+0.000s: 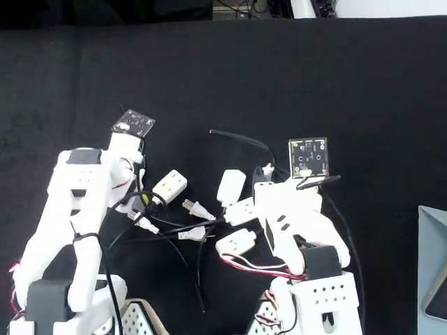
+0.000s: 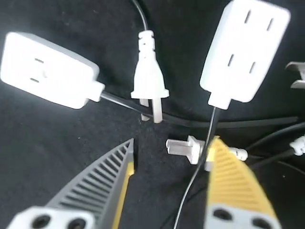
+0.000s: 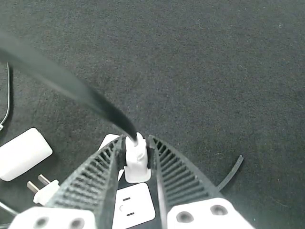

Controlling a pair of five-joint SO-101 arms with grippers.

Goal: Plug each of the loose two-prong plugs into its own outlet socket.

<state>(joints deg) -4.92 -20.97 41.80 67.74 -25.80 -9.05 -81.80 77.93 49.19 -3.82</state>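
My left gripper (image 2: 172, 143) is open low over the black mat, its grey and yellow fingers on either side of a small white plug (image 2: 186, 147) lying flat. Just beyond it a second white plug (image 2: 150, 81) points its prongs toward the gripper. Two white outlet blocks (image 2: 47, 71) (image 2: 245, 52) lie farther off. My right gripper (image 3: 136, 140) is shut on a white plug (image 3: 136, 162) with a black cord, held over a white outlet block (image 3: 136, 202). In the high view the left gripper (image 1: 142, 199) is beside an outlet (image 1: 170, 186), and the right gripper (image 1: 263, 173) is by another outlet (image 1: 241, 209).
Black cords (image 1: 167, 234) cross the mat between the arms. Loose plugs (image 1: 198, 208) (image 1: 192, 235) and further outlets (image 1: 231, 187) (image 1: 235, 241) lie among them. In the right wrist view, another outlet (image 3: 24, 152) and a loose plug (image 3: 43, 188) lie off to the side. A grey bin (image 1: 433, 265) stands at the right edge.
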